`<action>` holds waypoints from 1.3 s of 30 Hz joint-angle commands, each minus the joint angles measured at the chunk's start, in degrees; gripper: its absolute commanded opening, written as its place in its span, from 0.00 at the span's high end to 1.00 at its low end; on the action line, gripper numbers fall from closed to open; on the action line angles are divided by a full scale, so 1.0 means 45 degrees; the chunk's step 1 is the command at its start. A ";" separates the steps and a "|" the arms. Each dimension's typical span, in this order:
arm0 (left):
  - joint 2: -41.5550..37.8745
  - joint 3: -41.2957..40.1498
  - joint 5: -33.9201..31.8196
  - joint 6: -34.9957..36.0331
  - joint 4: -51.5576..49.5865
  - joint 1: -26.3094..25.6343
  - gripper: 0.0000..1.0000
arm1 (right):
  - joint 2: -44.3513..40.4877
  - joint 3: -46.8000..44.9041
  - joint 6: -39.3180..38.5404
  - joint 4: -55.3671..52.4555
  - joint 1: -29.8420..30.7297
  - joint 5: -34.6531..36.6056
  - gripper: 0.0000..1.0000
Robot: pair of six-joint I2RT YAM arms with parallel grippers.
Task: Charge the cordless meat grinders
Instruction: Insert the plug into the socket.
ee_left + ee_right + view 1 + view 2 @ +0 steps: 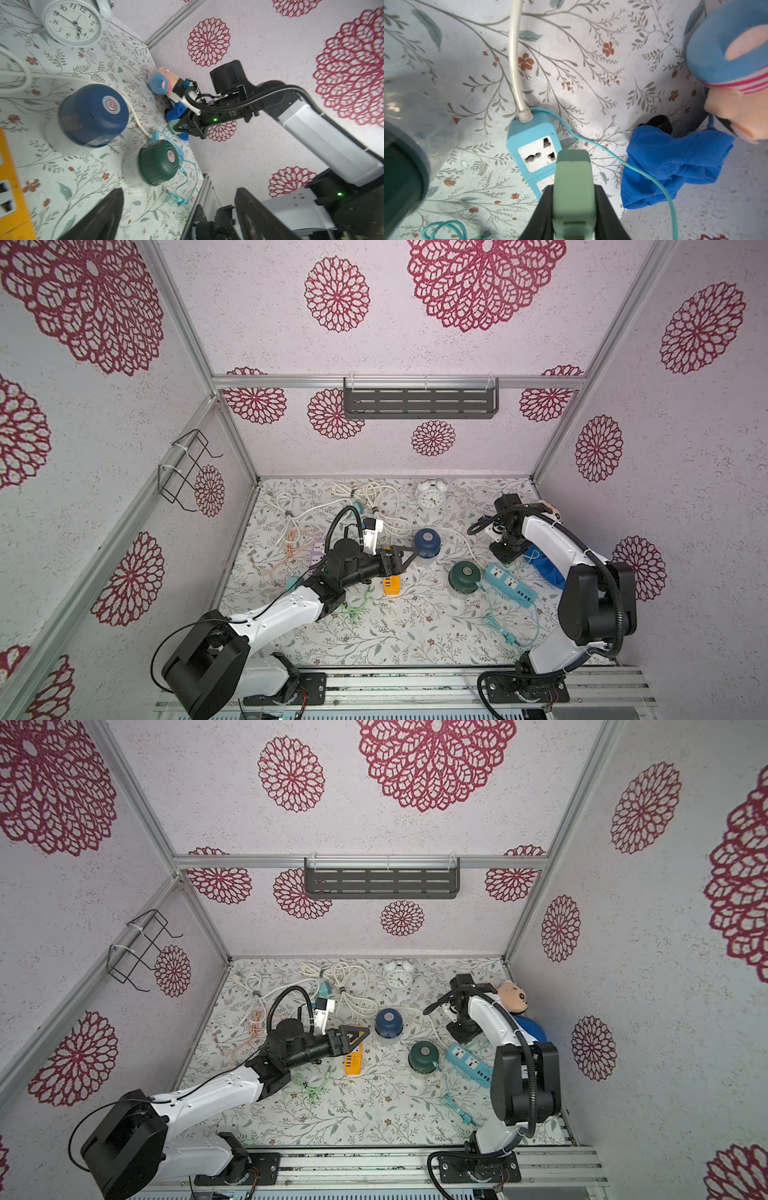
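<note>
Our left jaws gape wide and empty just beside the navy grinder (426, 542); our right jaws clamp a mint-green plug (572, 166) above the blue power strip (529, 141).

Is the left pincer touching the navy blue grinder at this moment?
Apart. The left wrist view shows flowered table between the open left pincer and the navy blue grinder, which stands well clear of it.

You see the purple power strip (317, 548) partly hidden behind the left arm (286, 610); the dark green grinder (402, 176) and the green plug (572, 166) in the right claw (573, 188) run off-frame in the right wrist view.
</note>
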 commanded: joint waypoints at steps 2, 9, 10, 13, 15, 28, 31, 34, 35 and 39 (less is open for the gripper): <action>-0.0512 0.0442 -0.2078 0.1897 -0.2353 -0.0718 0.02 | 0.0223 0.0221 -0.0411 -0.0439 0.0182 -0.0388 1.00; -0.0491 0.0222 -0.5649 0.5356 -0.2521 -0.2844 0.03 | 0.0028 -0.0131 -0.0782 -0.0457 0.0171 -0.0276 1.00; -0.0354 0.0236 -0.5722 0.5545 -0.2472 -0.2967 0.03 | -0.0054 -0.0294 -0.0919 -0.0423 0.0177 -0.0233 1.00; -0.0031 0.0338 -0.5609 0.5556 -0.2461 -0.3100 0.03 | -0.0184 -0.0523 -0.1198 -0.0332 0.0181 -0.0154 1.00; 0.0132 0.0328 -0.5473 0.5445 -0.2326 -0.3138 0.03 | -0.0131 -0.0448 -0.1309 -0.0356 0.0171 -0.0163 1.00; 0.0561 0.0369 -0.5368 0.5159 -0.1788 -0.3214 0.03 | -0.0232 -0.0561 -0.1568 -0.0739 0.0409 -0.0642 1.00; 0.0661 0.0465 -0.5321 0.5095 -0.1748 -0.3215 0.03 | -0.0399 -0.0777 -0.1636 -0.0742 0.0459 -0.0637 1.00; 0.0694 0.0464 -0.5254 0.4997 -0.1753 -0.3226 0.03 | -0.0352 -0.0873 -0.1695 -0.0692 0.0484 -0.0427 1.00; 0.0676 0.0455 -0.5246 0.4968 -0.1748 -0.3240 0.03 | -0.0279 -0.0826 -0.1710 -0.0662 0.0483 -0.0400 1.00; 0.0507 0.0265 -0.5295 0.4832 -0.1768 -0.3242 0.03 | 0.0303 -0.0517 -0.1734 -0.0632 0.0547 -0.0295 1.00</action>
